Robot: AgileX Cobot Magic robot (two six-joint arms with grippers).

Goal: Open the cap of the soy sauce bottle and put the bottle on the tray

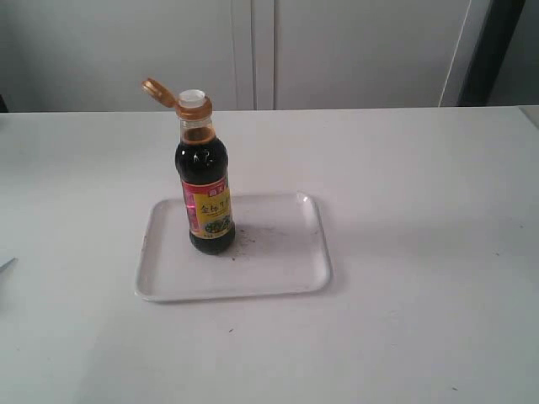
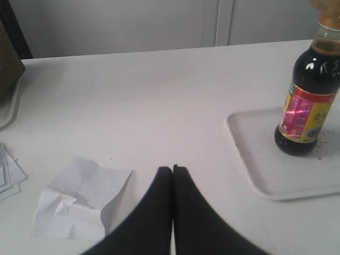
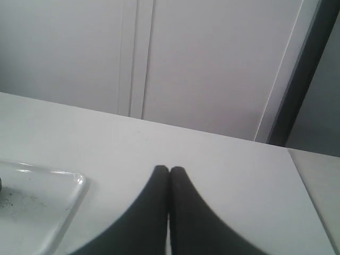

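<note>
Above the white table (image 2: 159, 95), the left gripper (image 2: 172, 169) and right gripper (image 3: 169, 169) each have fingertips pressed together, gripping nothing.

White table (image 1: 404, 278): tray (image 1: 282, 252) flat, centre-left. Crumpled paper sheet (image 2: 79, 199) also on table, well apart from tray.

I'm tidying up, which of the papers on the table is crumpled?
The single sheet beside the left gripper; it is creased and curled, while the stacked papers farther off lie flat.
</note>
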